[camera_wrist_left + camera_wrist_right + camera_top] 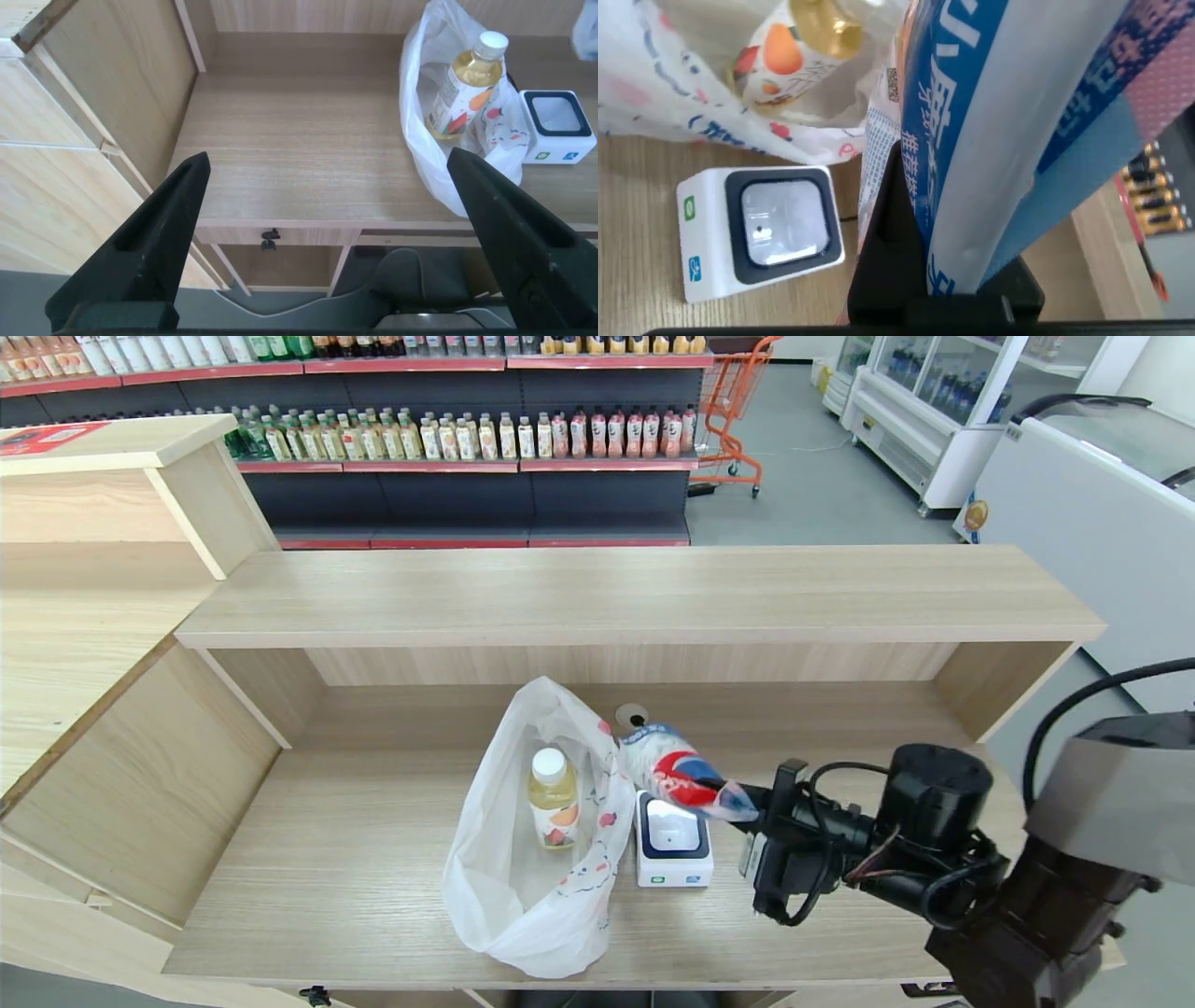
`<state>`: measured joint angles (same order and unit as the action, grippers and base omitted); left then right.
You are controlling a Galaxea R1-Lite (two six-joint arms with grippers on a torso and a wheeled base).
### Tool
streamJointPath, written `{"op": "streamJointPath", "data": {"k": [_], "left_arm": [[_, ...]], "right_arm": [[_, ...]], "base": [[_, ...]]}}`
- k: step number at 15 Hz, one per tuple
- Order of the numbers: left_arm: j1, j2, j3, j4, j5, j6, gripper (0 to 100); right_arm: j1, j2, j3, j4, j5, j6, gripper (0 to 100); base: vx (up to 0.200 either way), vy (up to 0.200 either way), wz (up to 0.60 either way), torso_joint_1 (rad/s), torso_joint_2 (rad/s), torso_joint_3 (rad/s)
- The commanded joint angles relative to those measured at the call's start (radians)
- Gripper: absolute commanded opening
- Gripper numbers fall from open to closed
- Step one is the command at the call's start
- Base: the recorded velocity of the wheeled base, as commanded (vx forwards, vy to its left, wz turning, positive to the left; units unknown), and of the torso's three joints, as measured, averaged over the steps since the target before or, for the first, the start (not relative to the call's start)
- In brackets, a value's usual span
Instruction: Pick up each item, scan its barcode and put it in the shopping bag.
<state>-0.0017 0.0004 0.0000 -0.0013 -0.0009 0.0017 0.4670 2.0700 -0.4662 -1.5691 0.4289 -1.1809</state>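
A: While the right fingers (892,233) clamp one end of the blue, red and white plastic snack packet (667,767), where does it hang?
B: Tilted, just above the white box scanner (672,845) on the wooden worktop (355,868), beside the white plastic shopping bag (523,915).
A: Bag contents?
B: Yellow drink bottle with white cap (553,798), standing inside. Also: left fingers (177,201) spread wide, holding nothing, above the worktop's near edge.
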Motion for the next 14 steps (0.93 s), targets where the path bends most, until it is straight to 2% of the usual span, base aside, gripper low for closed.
{"op": "streamJointPath", "data": {"k": [1,2,3,4,5,6,7,10,12,14], "left_arm": [[0.000,0.000,0.000,0.000,-0.001,0.000,100],[0.000,0.000,0.000,0.000,-0.001,0.000,100],[0.000,0.000,0.000,0.000,0.001,0.000,100],[-0.001,0.000,0.000,0.000,-0.001,0.000,100],[0.000,0.000,0.000,0.000,-0.001,0.000,100],[0.000,0.000,0.000,0.000,-0.001,0.000,100],[0.000,0.000,0.000,0.000,-0.001,0.000,100],[0.000,0.000,0.000,0.000,-0.001,0.000,100],[0.000,0.000,0.000,0.000,0.001,0.000,100],[0.000,0.000,0.000,0.000,-0.001,0.000,100]], "right_arm": [[0.120,-0.335,0.130,0.087,-0.305,0.349,0],[0.165,-0.412,0.133,0.185,-0.427,0.524,0],[0.188,-0.444,0.129,0.247,-0.481,0.627,0],[0.216,-0.479,0.107,0.336,-0.541,0.831,0],[0.216,-0.479,0.107,0.336,-0.541,0.831,0],[0.219,-0.479,0.073,0.376,-0.544,1.038,0],[0.217,-0.481,0.055,0.425,-0.542,1.139,0],[0.217,-0.515,0.040,0.555,-0.542,1.337,0],[0.216,-0.528,0.038,0.632,-0.542,1.409,0],[0.213,-0.530,0.038,0.649,-0.536,1.420,0]], "base": [[0.000,0.000,0.00,0.000,0.00,0.000],[0.000,0.000,0.00,0.000,0.00,0.000],[0.000,0.000,0.00,0.000,0.00,0.000],[0.000,0.000,0.00,0.000,0.00,0.000],[0.000,0.000,0.00,0.000,0.00,0.000],[0.000,0.000,0.00,0.000,0.00,0.000],[0.000,0.000,0.00,0.000,0.00,0.000],[0.000,0.000,0.00,0.000,0.00,0.000],[0.000,0.000,0.00,0.000,0.00,0.000],[0.000,0.000,0.00,0.000,0.00,0.000]]}}
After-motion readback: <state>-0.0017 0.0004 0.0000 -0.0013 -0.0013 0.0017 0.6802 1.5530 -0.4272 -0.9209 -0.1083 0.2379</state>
